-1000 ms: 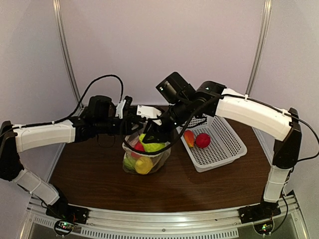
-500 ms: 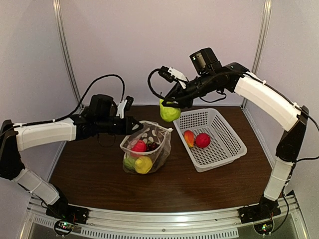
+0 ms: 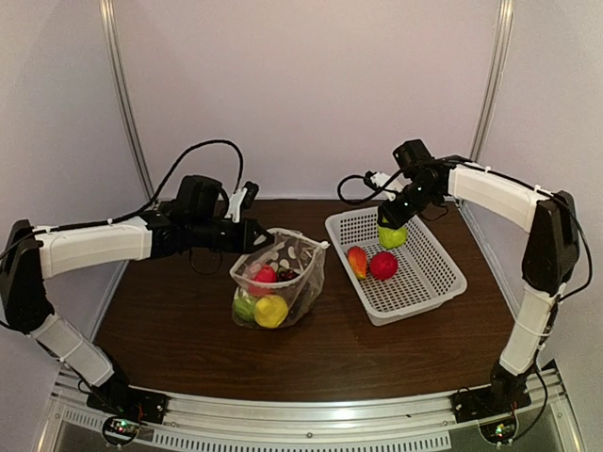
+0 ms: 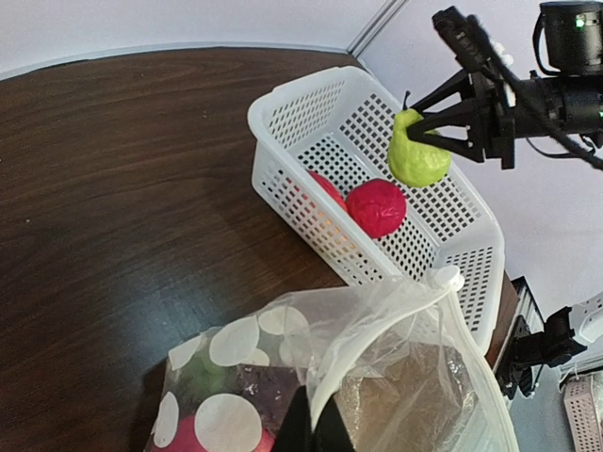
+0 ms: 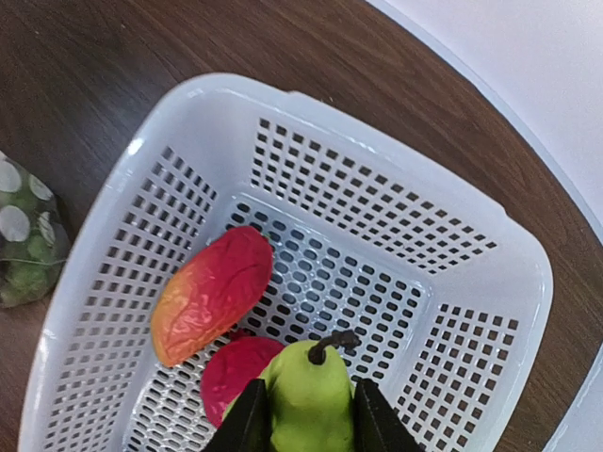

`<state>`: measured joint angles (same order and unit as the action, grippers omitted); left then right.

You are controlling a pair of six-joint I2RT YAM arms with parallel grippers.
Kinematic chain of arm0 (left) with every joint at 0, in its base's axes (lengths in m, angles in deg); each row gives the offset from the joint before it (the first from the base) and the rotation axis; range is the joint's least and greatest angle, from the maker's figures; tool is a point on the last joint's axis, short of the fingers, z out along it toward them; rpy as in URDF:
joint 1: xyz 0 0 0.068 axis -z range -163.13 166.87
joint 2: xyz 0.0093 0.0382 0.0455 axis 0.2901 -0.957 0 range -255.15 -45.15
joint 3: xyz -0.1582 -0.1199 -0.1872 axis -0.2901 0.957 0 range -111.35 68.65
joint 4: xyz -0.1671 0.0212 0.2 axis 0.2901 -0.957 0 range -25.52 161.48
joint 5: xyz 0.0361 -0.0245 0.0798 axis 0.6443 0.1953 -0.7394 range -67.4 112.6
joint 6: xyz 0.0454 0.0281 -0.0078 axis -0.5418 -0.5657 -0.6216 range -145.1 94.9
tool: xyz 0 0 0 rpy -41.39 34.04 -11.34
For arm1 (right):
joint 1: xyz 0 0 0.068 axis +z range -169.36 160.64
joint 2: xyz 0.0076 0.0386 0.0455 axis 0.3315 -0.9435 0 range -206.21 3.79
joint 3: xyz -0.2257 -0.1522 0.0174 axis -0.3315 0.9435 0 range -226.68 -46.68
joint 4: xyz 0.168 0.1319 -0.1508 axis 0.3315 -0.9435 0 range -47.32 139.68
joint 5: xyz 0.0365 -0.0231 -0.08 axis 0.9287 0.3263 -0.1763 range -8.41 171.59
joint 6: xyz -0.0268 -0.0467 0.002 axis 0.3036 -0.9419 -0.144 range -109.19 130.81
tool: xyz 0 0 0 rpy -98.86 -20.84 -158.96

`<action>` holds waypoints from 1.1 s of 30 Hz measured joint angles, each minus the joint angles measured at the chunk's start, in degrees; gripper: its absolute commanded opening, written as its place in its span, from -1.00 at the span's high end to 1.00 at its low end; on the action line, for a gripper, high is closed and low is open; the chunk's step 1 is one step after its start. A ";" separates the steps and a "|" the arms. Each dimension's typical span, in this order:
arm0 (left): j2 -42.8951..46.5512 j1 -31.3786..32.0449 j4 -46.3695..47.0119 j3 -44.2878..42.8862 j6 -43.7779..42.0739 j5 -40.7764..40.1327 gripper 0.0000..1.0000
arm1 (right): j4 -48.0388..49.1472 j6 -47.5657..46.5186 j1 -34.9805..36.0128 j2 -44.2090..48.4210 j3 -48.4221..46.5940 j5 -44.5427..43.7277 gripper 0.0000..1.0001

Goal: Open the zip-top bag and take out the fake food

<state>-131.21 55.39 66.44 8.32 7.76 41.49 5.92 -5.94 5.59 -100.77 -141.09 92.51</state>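
The clear dotted zip-top bag (image 3: 275, 287) stands open on the table with a red, a green and a yellow fruit and dark grapes inside. My left gripper (image 3: 256, 237) is shut on the bag's rim (image 4: 330, 377) and holds it up. My right gripper (image 3: 391, 226) is shut on a green pear (image 3: 392, 236) and holds it over the white basket (image 3: 424, 282); the pear also shows in the right wrist view (image 5: 309, 400) and the left wrist view (image 4: 415, 155). An orange-red fruit (image 5: 212, 294) and a red round fruit (image 5: 240, 369) lie in the basket.
The white perforated basket (image 5: 396, 188) sits at the right of the brown table, next to the bag. Pale walls and metal posts close in the back and sides.
My right gripper has lifted the green pear out of the bag and carried it right and down over the basket. The left gripper has stayed on the bag's rim.
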 measured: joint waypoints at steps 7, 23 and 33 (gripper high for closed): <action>-0.83 0.00 -0.83 -0.61 -0.02 0.70 1.00 | 4.90 -2.16 -0.98 -3.82 5.20 -7.10 0.42; 0.04 0.00 -2.62 -0.63 0.00 0.83 1.00 | 9.20 -2.75 -1.31 -9.55 5.53 -11.65 -0.22; 0.15 0.00 -2.49 -0.63 0.00 1.16 1.00 | 6.12 -4.44 1.62 -1.66 3.19 -1.68 0.02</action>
<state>-131.06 55.39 63.95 7.68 7.76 42.65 12.04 -10.38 7.21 -102.43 -137.90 90.82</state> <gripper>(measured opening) 0.016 0.524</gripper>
